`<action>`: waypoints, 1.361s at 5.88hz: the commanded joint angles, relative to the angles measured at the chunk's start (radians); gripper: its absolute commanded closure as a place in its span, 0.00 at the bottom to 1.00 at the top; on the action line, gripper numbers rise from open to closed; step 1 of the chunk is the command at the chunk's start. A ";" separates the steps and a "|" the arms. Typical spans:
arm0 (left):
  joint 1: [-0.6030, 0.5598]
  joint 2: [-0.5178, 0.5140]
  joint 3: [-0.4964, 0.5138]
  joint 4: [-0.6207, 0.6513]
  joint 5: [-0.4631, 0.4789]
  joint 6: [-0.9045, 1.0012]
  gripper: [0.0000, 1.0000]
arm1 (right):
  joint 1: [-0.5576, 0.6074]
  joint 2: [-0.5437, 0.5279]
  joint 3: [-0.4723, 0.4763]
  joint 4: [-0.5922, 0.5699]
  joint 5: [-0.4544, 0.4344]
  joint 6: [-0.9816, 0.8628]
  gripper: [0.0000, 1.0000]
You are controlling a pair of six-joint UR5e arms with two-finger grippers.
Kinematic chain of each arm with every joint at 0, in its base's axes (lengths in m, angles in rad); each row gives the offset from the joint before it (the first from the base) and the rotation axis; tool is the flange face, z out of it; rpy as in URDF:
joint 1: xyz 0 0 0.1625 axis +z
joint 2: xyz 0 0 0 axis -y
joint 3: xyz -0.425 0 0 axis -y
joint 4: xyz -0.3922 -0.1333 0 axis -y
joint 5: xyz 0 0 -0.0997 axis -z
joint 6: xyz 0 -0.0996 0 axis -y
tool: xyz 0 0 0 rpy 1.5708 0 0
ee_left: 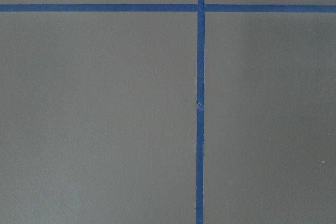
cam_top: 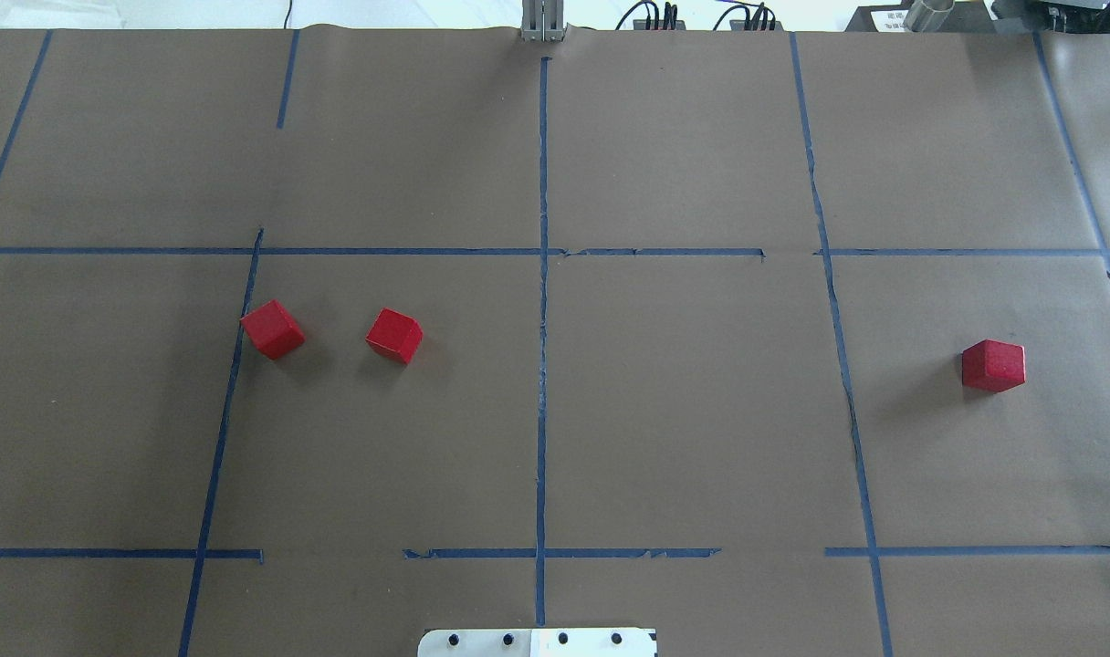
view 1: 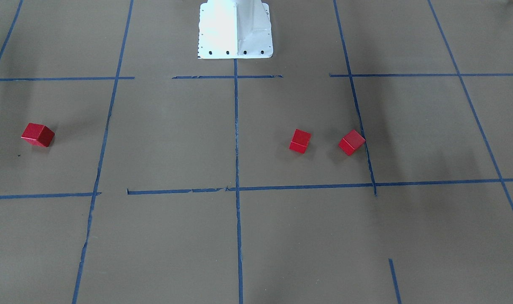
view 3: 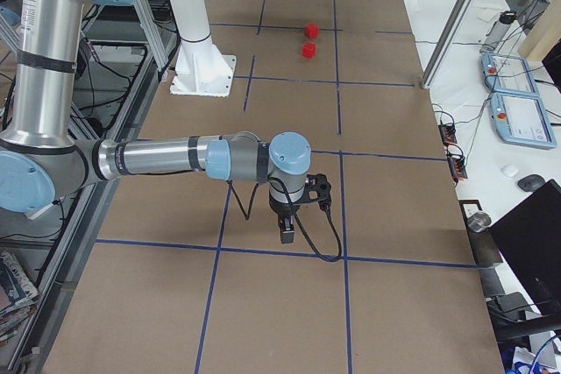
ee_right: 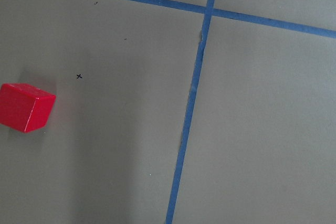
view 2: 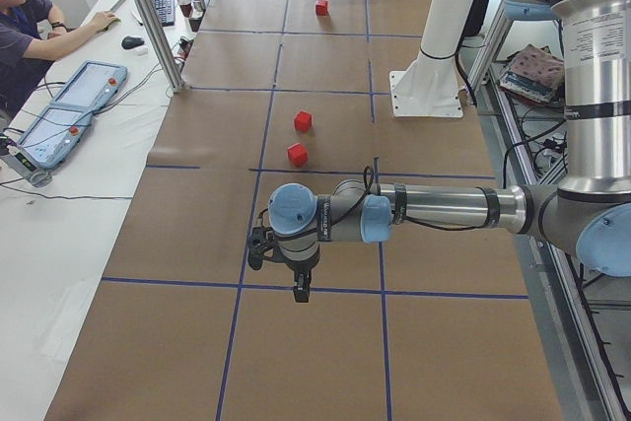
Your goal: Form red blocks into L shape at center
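Note:
Three red blocks lie apart on the brown paper. Two sit at the left of the center [cam_top: 683,401]: one on its left tape line [cam_top: 273,328], one just inside [cam_top: 394,335]. The third [cam_top: 993,365] lies in the cell to the right of the center and shows at the left edge of the right wrist view [ee_right: 26,107]. My left gripper [view 2: 301,293] hangs over a tape crossing further left than the two blocks. My right gripper [view 3: 285,236] hangs over the right side. Both show only in side views, so I cannot tell if they are open or shut.
The white post's foot [view 1: 235,29] stands at the table's near edge by the center tape line [cam_top: 542,401]. A person [view 2: 30,17] sits at a desk across the table, with teach pendants [view 2: 69,110] and a metal post [view 2: 153,17].

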 commanded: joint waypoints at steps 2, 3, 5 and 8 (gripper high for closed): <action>0.001 0.008 -0.011 0.000 -0.002 0.003 0.00 | -0.046 0.025 0.001 0.010 -0.002 0.102 0.00; 0.002 0.008 -0.010 -0.005 -0.002 0.003 0.00 | -0.132 0.042 -0.003 0.114 -0.007 0.303 0.00; 0.002 0.008 -0.010 -0.009 -0.003 0.002 0.00 | -0.372 0.103 -0.008 0.385 -0.069 0.854 0.00; 0.002 0.008 -0.011 -0.011 -0.006 0.002 0.00 | -0.560 0.125 -0.049 0.473 -0.185 1.059 0.00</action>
